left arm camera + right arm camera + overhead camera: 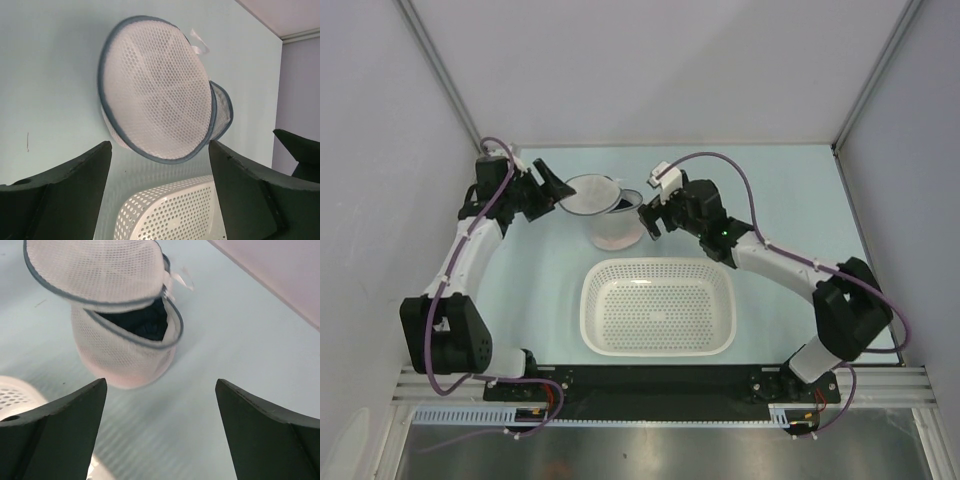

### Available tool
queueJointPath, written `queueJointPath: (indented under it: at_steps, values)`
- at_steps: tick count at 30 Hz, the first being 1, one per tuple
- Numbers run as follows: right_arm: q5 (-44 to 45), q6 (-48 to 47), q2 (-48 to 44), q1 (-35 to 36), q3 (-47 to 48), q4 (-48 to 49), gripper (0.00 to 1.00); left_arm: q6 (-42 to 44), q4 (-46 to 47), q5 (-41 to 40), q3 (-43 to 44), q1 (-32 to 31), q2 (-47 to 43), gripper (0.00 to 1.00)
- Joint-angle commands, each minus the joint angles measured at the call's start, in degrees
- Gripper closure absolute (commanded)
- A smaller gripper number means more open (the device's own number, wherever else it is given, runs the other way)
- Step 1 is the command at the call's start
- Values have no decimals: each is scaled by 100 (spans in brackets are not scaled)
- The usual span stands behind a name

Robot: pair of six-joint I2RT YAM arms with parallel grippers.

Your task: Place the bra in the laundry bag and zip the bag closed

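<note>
Laundry bag (605, 215) stands behind basket (660, 263), lid (150, 90) up, unzipped. Dark bra (145, 322) inside. Left gripper (554, 193), right gripper (650, 220) wide apart, empty. Danger: soft bag tips when zip (131, 336) pulled, bra falls out.

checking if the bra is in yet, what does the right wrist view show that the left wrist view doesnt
Only the right wrist view: the open mouth of the laundry bag, with the dark bra inside it. Only the left wrist view: the full round outer face of the flap lid, which hides the mouth. Both: the bag with its lid unzipped, part of the white basket, the pale table, and an open gripper holding nothing, the left gripper in one and the right gripper in the other.
</note>
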Motion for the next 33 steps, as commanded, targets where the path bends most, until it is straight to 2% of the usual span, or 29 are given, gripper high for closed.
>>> queueJointPath:
  at_steps: [1,3,4,5,7,8,9,11,12,17,18,20,23,25,27,28,29,31,33]
  values:
    - [211,857,-769,-117,-493,720,0,-216,401,317,-326,59,-305,13]
    - [36,1332,-647,-328,-214,398,0,-347,613,439,-502,59,-227,8]
    - [-70,1918,-490,-564,-4,213,0,-365,675,501,-476,59,-148,8]
    - [-219,2237,-340,-706,486,28,0,-392,701,528,-450,59,-26,8]
    - [-710,2783,318,-917,1015,-490,0,-409,763,415,-353,59,221,7]
    - [-912,3229,590,-1092,1705,-727,0,-401,746,405,-309,59,291,7]
    - [-1193,3381,1141,-1146,1991,-1182,0,-383,746,431,-213,50,414,7]
    - [-1344,3715,1627,-1251,2536,-1502,0,-418,745,362,-177,59,468,8]
    - [-1606,3804,1821,-1278,2930,-1642,0,-418,763,361,-134,59,485,11]
    - [-2169,3884,2754,-1340,3645,-1951,10,-436,948,580,51,50,836,29]
    - [-2345,3875,2825,-1375,3689,-1908,11,-436,974,598,112,59,889,40]
    - [-2793,3936,2948,-1401,3646,-1741,14,-462,1053,677,148,24,1030,47]
    - [-3189,4182,3010,-1410,3541,-1373,19,-532,1202,888,253,-98,1231,65]
    - [-3313,4698,2984,-1428,3200,-1057,24,-576,1334,1055,350,-282,1320,73]
    - [-3620,5200,2913,-1472,2883,-337,33,-577,1352,1117,464,-520,1434,85]
    - [-3682,5829,2844,-1507,2681,-38,39,-577,1352,1108,473,-582,1443,89]
    - [-3761,6139,2764,-1516,2044,835,44,-594,1361,1117,465,-696,1452,96]
    - [-3710,6624,2387,-1516,1469,1517,46,-612,1448,1126,359,-767,1400,100]
    - [-3735,7047,2045,-1507,879,2178,44,-638,1536,1300,228,-829,1365,100]
